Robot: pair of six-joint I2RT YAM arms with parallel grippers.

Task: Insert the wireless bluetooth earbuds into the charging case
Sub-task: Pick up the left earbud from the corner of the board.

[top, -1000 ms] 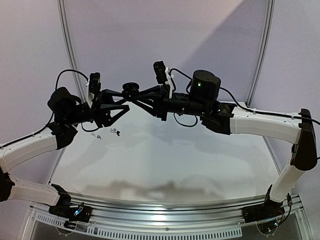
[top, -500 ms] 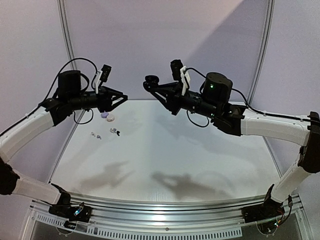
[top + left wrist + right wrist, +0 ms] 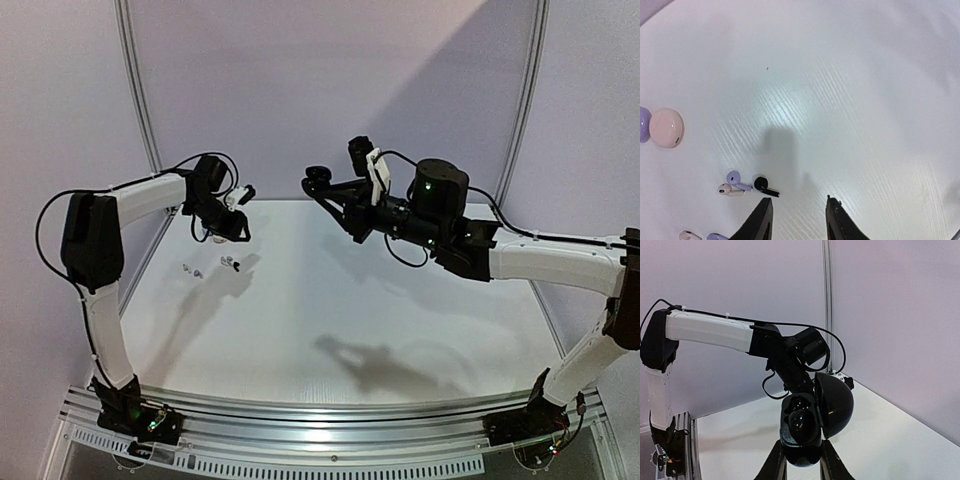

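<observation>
While lavender walls (image 3: 300, 80) close in the white tabletop (image 3: 400, 300), the right gripper (image 3: 801, 465) pinches the open black charging case (image 3: 815, 420) in the air; the left gripper (image 3: 799, 222), jaws parted and empty, hangs above the earbuds (image 3: 761, 184) lying near the far left corner.

Robot lab booth: white table (image 3: 300, 310), plain panel walls (image 3: 300, 80), aluminium rail (image 3: 330, 415).

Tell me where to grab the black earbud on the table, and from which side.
Probably pinch its thin stem from above. The black earbud lies flat, stem pointing away from the lavender bud and white bud close beside its round head, so the stem end is freer.
</observation>
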